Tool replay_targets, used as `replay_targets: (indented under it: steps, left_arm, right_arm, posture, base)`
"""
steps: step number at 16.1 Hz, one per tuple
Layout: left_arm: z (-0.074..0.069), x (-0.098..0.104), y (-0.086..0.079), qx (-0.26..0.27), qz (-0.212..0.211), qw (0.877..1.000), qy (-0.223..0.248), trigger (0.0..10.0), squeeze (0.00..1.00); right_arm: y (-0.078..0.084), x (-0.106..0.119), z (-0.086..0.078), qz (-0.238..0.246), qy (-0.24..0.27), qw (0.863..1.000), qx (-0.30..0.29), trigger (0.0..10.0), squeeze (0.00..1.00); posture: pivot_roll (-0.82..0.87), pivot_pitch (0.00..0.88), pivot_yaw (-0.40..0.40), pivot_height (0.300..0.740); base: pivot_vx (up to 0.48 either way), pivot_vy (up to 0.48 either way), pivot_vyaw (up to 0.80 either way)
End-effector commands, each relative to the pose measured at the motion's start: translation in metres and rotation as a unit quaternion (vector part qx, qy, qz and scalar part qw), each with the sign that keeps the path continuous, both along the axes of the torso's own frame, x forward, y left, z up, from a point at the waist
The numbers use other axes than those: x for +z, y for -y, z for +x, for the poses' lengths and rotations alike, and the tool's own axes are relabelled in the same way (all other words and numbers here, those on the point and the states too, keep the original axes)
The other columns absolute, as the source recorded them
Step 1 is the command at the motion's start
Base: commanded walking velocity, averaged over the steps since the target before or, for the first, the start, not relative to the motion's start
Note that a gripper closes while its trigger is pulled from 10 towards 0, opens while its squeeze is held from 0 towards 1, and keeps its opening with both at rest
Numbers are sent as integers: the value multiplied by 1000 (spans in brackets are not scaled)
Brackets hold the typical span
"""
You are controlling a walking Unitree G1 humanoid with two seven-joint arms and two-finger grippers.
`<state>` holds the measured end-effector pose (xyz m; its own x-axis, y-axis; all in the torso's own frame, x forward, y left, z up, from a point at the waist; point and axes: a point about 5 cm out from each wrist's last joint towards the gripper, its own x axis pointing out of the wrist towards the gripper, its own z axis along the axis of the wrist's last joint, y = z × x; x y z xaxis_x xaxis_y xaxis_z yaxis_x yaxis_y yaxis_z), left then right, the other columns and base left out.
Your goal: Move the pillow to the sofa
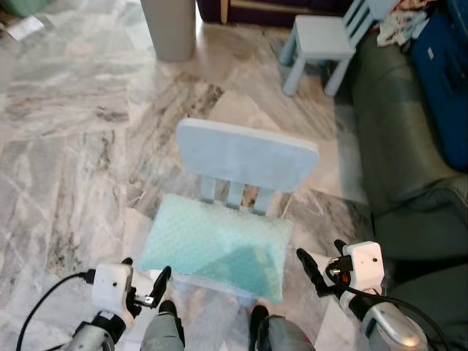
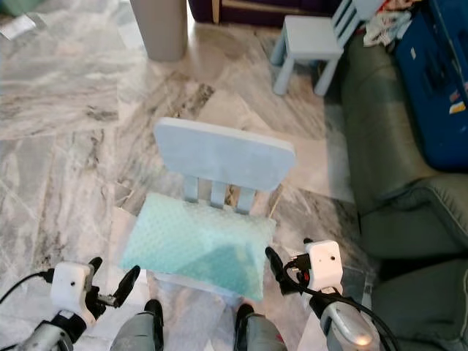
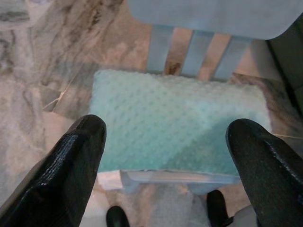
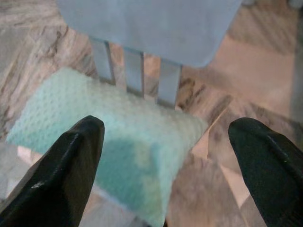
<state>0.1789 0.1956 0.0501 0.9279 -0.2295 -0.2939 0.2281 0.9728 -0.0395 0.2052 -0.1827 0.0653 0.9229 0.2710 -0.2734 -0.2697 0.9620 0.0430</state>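
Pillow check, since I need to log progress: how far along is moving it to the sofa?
Done: the robot stands at the small chair. In hand: nothing; the pillow lies on its seat, with the left pincer and right pincer open on either side. Left: grasping, carrying to the sofa.

Grey-veined marble floor (image 1: 66, 146), glossy, with brown streaks toward the middle. Small pale-blue chair (image 1: 245, 157) in the centre with three back slats, a second like it (image 1: 325, 40) farther off, just beside a dark green sofa (image 1: 402, 161) along the right edge. Blue suitcase (image 1: 446, 73) and crumpled cloth (image 1: 398, 25) on the sofa's far end, grey cylindrical bin (image 1: 170, 28) at the top, dark purple cabinet (image 1: 278, 9) behind it.
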Motion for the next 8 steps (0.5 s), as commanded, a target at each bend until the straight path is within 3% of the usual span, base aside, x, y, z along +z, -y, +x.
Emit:
replay_targets:
  steps: [1,8]
  left_arm:
    - [-8,1,-3,7,4,1000,-23,10000,0]
    - [-8,11,1,7,-1,999,-41,10000,0]
  right_arm:
    - [5,1,-10,-6,-24,1000,-4,10000,0]
    - [1,9,-15,2,-46,999,9,10000,0]
  posture:
    - [45,363,-56,740]
    - [40,377,-57,740]
  base:
    - [0,0,0]
    - [0,0,0]
